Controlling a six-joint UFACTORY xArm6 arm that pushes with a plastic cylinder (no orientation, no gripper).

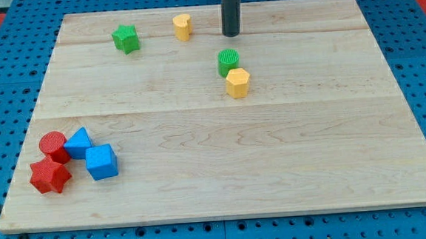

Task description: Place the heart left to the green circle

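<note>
Red blocks [50, 176] nearest; yellow heart [183, 26] upright, left of my tip [231, 34]; no pincer visible.

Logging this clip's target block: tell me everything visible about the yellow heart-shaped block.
The yellow heart-shaped block is small, plain and plastic-looking. It stands near the wooden board's top edge, touching nothing. The green star block lies to its left, my tip to its right, apart from it. The green circle block sits lower right.

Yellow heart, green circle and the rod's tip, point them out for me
yellow heart [183, 26], camera view, top face
green circle [228, 58], camera view, ribbed top face
my tip [231, 34], camera view, rod's bottom end
</note>
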